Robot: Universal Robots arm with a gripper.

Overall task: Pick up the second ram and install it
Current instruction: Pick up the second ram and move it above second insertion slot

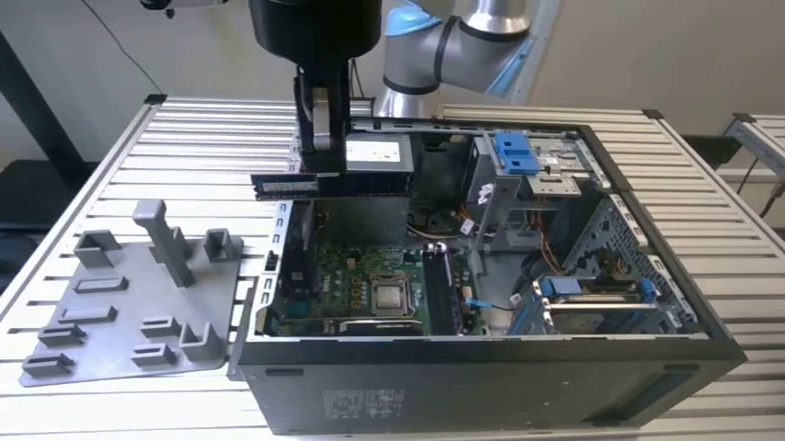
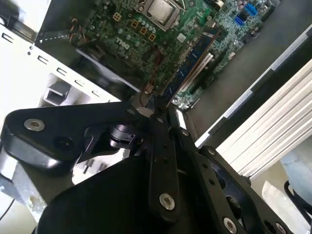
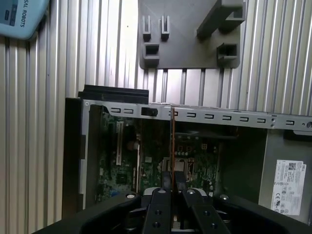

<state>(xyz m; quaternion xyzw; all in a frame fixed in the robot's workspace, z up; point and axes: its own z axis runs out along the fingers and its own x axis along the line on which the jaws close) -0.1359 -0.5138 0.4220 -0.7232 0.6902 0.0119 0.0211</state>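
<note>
In the exterior view the second ram (image 1: 368, 182), a long dark stick with a pale label, hangs level above the back left of the open computer case (image 1: 491, 367). My gripper (image 1: 322, 165) is shut on its upper edge. In the first wrist view the ram (image 3: 173, 141) appears edge-on as a thin line rising from between the fingertips of my gripper (image 3: 173, 176), over the green motherboard (image 3: 146, 161). The second wrist view has my gripper (image 2: 158, 111) above the motherboard (image 2: 141, 39), where another stick (image 2: 189, 64) sits in a slot beside a white slot (image 2: 199, 69).
A grey fixture plate (image 1: 135, 303) with upright posts lies on the slatted table at the exterior view's left, next to the case. Inside the case are a processor (image 1: 392, 296), blue drive brackets (image 1: 516, 152) and cables. The case's metal wall (image 3: 195, 114) runs between plate and motherboard.
</note>
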